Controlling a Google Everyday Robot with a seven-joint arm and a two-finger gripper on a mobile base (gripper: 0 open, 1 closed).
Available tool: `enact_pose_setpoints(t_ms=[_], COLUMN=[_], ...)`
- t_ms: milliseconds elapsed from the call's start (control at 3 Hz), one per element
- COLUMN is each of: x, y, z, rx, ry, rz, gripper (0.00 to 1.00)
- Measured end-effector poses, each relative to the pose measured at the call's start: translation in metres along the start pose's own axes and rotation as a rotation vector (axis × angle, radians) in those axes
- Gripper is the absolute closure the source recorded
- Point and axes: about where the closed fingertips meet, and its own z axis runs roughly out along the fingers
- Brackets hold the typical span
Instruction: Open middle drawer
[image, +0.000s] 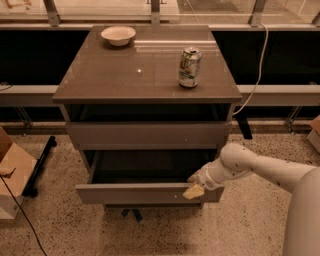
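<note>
The middle drawer (140, 194) is a grey-brown, handleless drawer with a flat plain front. It is pulled part way out of the cabinet (145, 75), and its dark, shallow inside (150, 167) shows. My gripper (195, 188) is at the right end of the drawer's front panel, against its top edge. The white arm (260, 170) reaches in from the lower right. The drawer front above (147, 135) sits nearly closed. Anything below the open drawer is hidden.
A soda can (190, 67) and a white bowl (118, 35) stand on the cabinet top. A cardboard box (12, 172) and a black stand leg (40, 160) are on the floor at left. A white cable (255, 75) hangs at right. The floor is speckled.
</note>
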Motion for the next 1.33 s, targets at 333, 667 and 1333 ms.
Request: enact_pose_setpoints(t_ms=[333, 667, 1333], x=[0.000, 0.000, 0.023], y=[0.001, 0.001, 0.017], z=[0.001, 0.002, 0.023], rx=[-0.002, -0.003, -0.094], ry=[0.000, 0.001, 0.106], rz=[0.000, -0.001, 0.005], gripper=[0.00, 0.00, 0.26])
